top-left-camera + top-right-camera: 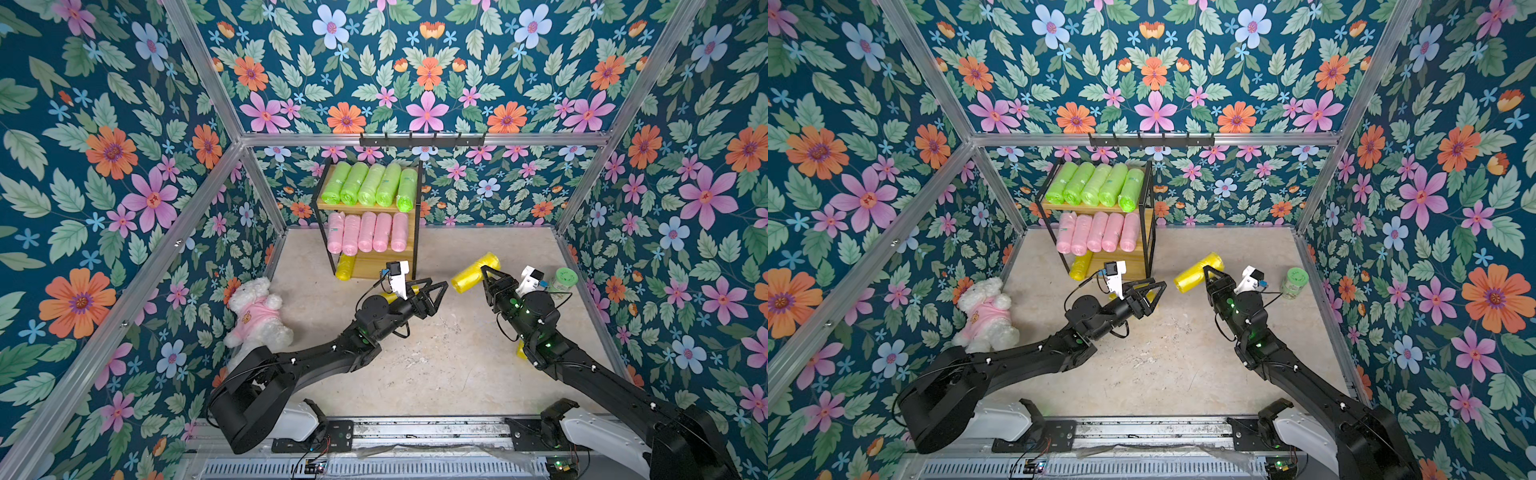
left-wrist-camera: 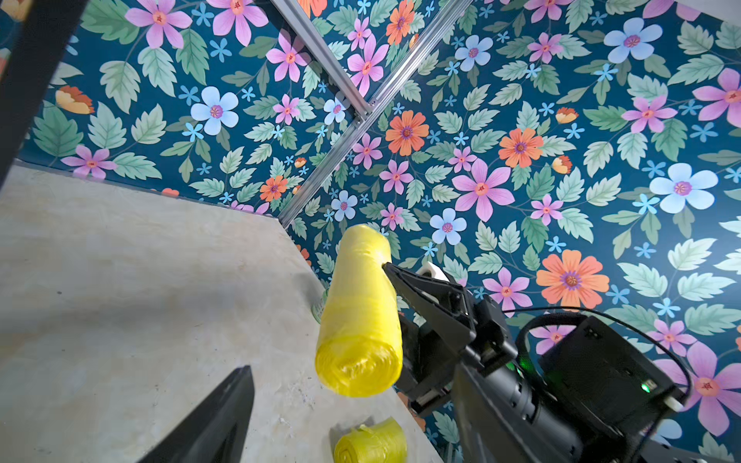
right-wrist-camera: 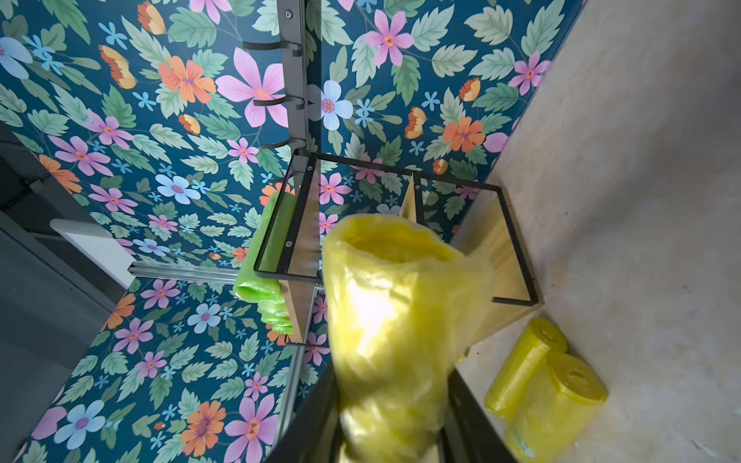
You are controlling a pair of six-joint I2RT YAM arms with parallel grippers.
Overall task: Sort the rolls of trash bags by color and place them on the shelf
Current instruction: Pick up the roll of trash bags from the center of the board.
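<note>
The green rolls (image 1: 368, 185) fill the top tier of the shelf (image 1: 374, 266) and the pink rolls (image 1: 368, 232) fill the middle, so I judge only yellow is left. One yellow roll (image 1: 344, 266) lies on the bottom tier. My right hand (image 1: 484, 275) is clamped on a second yellow roll (image 1: 467, 276), lifted off the worktop (image 1: 415, 365) near the shelf. My left hand (image 1: 439, 297) stands wide and empty, and loose yellow rolls (image 3: 549, 385) wait on the worktop.
</note>
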